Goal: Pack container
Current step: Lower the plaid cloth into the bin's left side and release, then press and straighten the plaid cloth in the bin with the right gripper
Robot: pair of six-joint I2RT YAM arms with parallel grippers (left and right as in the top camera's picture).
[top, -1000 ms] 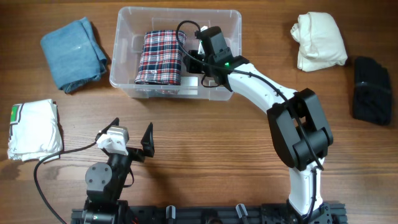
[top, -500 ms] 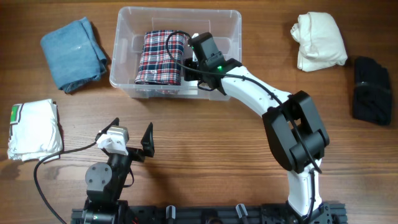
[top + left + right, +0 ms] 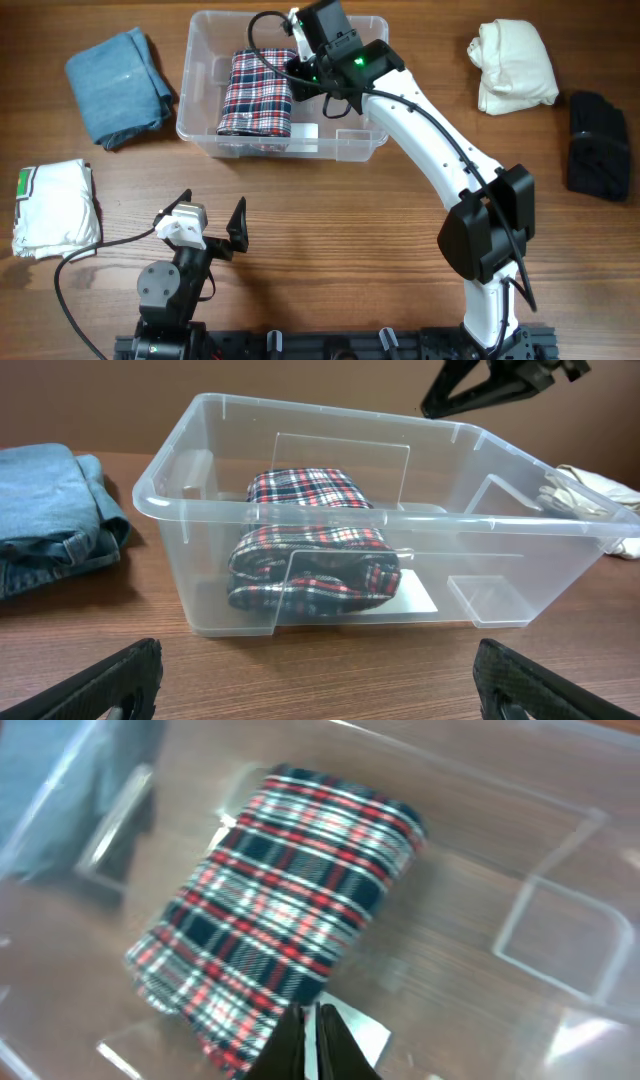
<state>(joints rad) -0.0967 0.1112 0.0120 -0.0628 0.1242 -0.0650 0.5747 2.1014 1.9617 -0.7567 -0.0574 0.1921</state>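
The clear plastic container [image 3: 196, 128] stands at the back middle of the table. A folded red, white and navy plaid cloth [image 3: 258, 92] lies in its left half, beside a white label [image 3: 305, 134]. My right gripper [image 3: 303, 62] hovers above the container's middle, fingers shut and empty; in the right wrist view it [image 3: 313, 1042] hangs over the plaid cloth [image 3: 285, 905] and the label [image 3: 358, 1032]. My left gripper [image 3: 207, 216] is open and empty near the front edge; its view shows the container [image 3: 160, 500] ahead of the gripper [image 3: 320, 690].
A blue denim cloth [image 3: 118, 85] lies left of the container. A white cloth with a green mark [image 3: 55, 205] is at the far left. A cream cloth [image 3: 512, 65] and a black cloth [image 3: 597, 140] lie at the right.
My right gripper has lifted up out of the container and moved toward its back wall. The plaid cloth stays in the container. The left arm has not moved.
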